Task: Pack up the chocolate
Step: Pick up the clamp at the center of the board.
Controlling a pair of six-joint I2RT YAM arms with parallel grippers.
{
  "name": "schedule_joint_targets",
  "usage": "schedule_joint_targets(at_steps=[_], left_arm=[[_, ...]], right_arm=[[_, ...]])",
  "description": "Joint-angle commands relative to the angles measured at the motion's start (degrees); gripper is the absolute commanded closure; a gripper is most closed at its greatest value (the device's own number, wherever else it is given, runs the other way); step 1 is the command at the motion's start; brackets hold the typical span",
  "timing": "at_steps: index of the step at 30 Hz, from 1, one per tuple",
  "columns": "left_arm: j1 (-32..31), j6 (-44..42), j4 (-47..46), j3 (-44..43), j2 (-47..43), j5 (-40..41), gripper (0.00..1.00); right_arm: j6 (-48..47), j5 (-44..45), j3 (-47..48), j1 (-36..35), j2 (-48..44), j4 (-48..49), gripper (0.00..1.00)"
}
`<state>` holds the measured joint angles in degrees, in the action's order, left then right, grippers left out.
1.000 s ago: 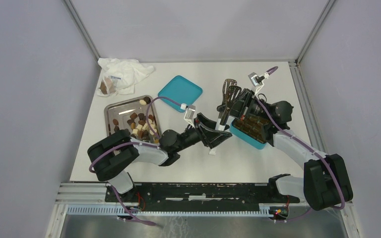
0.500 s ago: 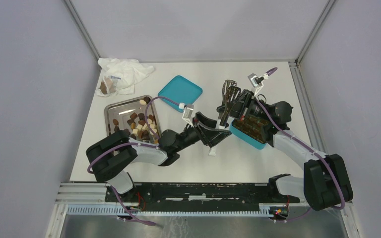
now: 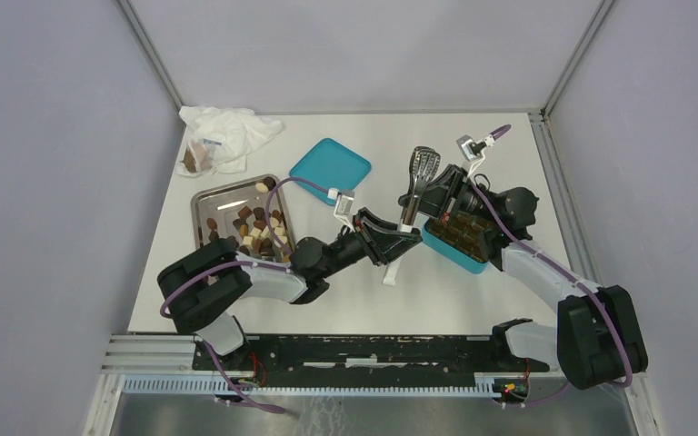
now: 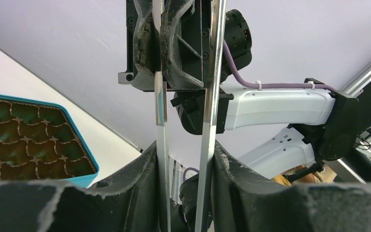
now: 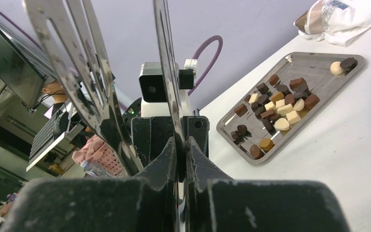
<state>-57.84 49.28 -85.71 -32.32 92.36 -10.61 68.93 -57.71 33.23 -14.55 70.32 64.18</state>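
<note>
The chocolate (image 3: 256,229), small dark, light brown and cream pieces, lies in the steel tray (image 3: 202,204) at the left; it also shows in the right wrist view (image 5: 280,106). Steel tongs (image 3: 415,186) are held in the air between both arms. My left gripper (image 3: 398,241) is shut on the tongs' two arms (image 4: 160,121), pressing them from outside. My right gripper (image 3: 429,195) is shut on one arm of the tongs (image 5: 166,72), nearer the slotted head (image 5: 77,58). The teal box (image 3: 459,241) with brown dividers sits under the right gripper.
A teal lid (image 3: 330,170) lies flat at the table's middle back. A white crumpled bag (image 3: 227,132) with a brown lump lies at the back left corner. The teal box's cells (image 4: 24,145) look empty in the left wrist view.
My left gripper's jaws have closed in on the tongs' arms. The tongs have turned a little, so the head now shows bright steel. The right arm has barely moved.
</note>
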Motion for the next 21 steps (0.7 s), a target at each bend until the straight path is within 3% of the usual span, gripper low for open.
schedule_joint_targets(at_steps=[1, 5, 12, 21], left_arm=[[0.06, 1.62, -13.87, -1.83, -1.09, -0.2, 0.61], [0.62, 2.19, -13.87, -1.04, -1.51, 0.03, 0.62], [1.98, 4.35, -13.88, -0.25, -3.51, -0.66, 0.6], [4.15, 5.88, -13.87, 2.23, -7.2, -0.68, 0.54]], right_arm=[[-0.09, 1.6, 0.08, 0.26, -1.33, 1.02, 0.88], [-3.03, 0.49, 0.97, 0.55, -2.13, -1.46, 0.64], [-8.71, -1.9, 2.51, 2.4, -5.25, -4.78, 0.4], [-13.65, -7.14, 3.33, 7.03, -8.23, -7.27, 0.31]])
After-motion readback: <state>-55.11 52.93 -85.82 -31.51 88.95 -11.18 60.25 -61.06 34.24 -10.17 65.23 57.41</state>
